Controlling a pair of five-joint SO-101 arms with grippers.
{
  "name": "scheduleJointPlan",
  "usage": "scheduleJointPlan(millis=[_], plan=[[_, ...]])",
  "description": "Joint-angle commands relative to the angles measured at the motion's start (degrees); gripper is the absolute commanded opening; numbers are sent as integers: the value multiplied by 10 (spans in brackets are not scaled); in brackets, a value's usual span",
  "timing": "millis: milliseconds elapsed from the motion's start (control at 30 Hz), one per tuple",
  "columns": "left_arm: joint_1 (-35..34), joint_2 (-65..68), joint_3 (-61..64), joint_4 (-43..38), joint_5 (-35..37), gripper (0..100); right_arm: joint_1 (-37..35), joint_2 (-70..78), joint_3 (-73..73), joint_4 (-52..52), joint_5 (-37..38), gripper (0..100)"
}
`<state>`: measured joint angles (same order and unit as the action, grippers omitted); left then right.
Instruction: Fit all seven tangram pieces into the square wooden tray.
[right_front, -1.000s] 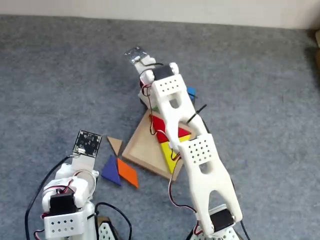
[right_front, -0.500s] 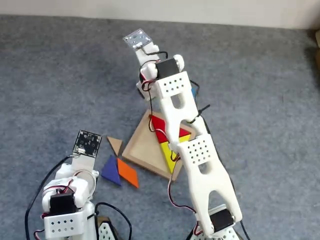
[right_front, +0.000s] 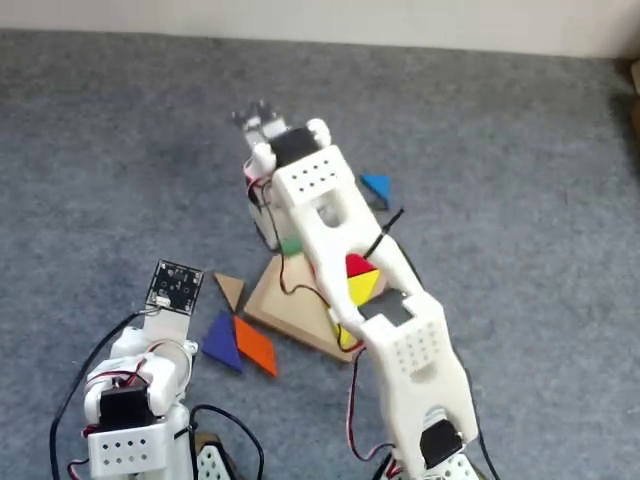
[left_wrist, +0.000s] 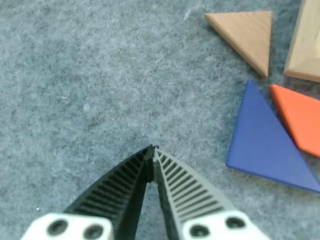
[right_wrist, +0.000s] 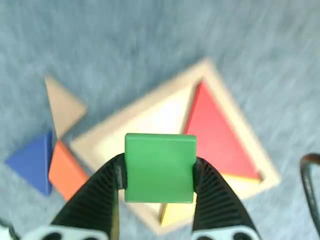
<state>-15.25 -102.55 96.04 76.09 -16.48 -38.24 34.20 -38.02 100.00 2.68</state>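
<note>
Green square in right pincer, above tray

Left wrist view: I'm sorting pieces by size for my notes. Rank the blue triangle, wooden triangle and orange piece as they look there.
1. blue triangle
2. wooden triangle
Unranked: orange piece. The picture's edge cuts it off, so its full size cannot be told.

Green sq. betw. R gripper fingers, over wooden tray w/ red triangle + yellow piece inside.
</note>
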Motion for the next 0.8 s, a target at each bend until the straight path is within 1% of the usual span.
scheduleJointPlan(millis=[0, 167, 367, 433, 567, 767], plan=[[-9, -17, 12, 5, -5, 5, -15, -80, 92, -31, -25, 9], [-9, -17, 12, 5, -5, 5, -16, -111, 209, -116, -51, 9], [-9, -17, 12, 5, -5, 5, -16, -129, 303, -199, -68, 14], [-9, -17, 12, 5, -5, 5, -16, -130, 316, -208, -72, 38], [-9, -17, 12, 5, -5, 5, -26, -130, 322, -206, -78, 128], [-9, -17, 12, 5, -5, 5, -36, -131, 319, -191, -78, 140]])
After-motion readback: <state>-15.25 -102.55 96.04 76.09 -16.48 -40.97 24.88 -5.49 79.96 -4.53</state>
